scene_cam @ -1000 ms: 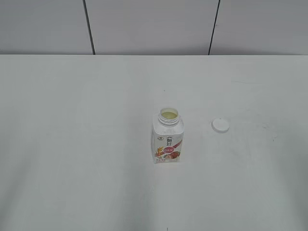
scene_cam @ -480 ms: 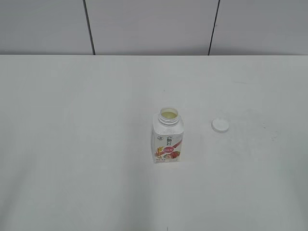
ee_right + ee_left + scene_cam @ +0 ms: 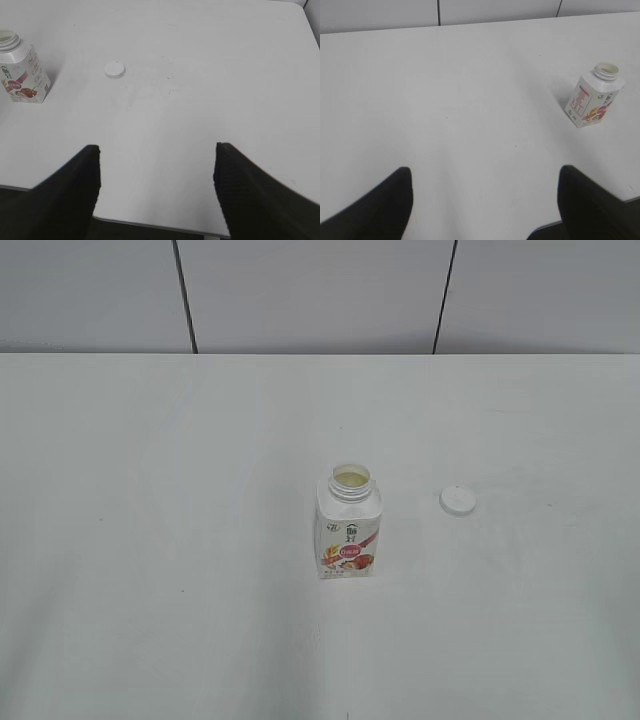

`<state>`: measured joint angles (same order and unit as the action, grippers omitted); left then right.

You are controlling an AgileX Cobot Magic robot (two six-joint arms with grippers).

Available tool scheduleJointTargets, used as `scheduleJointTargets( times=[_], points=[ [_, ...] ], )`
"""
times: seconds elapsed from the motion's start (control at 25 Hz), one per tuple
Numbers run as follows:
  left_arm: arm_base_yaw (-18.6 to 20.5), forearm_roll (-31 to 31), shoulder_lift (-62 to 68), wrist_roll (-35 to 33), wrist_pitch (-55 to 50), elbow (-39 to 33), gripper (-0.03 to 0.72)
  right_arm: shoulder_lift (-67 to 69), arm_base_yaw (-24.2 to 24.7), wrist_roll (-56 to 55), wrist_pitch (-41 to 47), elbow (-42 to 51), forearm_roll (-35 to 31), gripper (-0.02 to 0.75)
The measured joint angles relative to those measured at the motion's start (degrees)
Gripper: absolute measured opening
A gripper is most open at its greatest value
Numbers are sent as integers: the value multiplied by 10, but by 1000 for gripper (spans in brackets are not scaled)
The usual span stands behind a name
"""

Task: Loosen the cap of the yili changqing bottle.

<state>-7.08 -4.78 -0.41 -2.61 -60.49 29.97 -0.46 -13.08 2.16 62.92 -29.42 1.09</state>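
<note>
Bottle (image 3: pixel 349 528), centre of the exterior frame: upright, small, squarish white plastic, red-pink label, neck open. It is judged light, easily tipped and somewhat squeezable; a hold on the flat sides below the shoulders is advised. Cap (image 3: pixel 458 501), already off, lies flat well right of it. Left gripper (image 3: pixel 485 200) and right gripper (image 3: pixel 156 187): fingers apart, nothing held.

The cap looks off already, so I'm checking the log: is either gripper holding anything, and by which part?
Nothing is held. Both grippers are open and empty, back near the table's edge. The cap lies on the table beside the open bottle.
</note>
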Motion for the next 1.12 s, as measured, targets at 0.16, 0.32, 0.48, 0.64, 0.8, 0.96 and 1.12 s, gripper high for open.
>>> scheduleJointTargets(
  times=[0.16,0.32,0.48,0.64,0.8,0.96,1.12],
  points=[
    [0,0,0,0,0,0,544,0,2,0,0,0,0,556],
    [0,0,0,0,0,0,544,0,39,0,0,0,0,556],
    [8,0,0,0,0,0,544,0,80,0,0,0,0,556],
    [50,0,0,0,0,0,544,0,84,0,0,0,0,556],
    [81,0,0,0,0,0,544,0,84,0,0,0,0,556],
    [83,0,0,0,0,0,544,0,84,0,-1,0,0,556],
    [83,0,0,0,0,0,544,0,84,0,-1,0,-1,556]
  ],
)
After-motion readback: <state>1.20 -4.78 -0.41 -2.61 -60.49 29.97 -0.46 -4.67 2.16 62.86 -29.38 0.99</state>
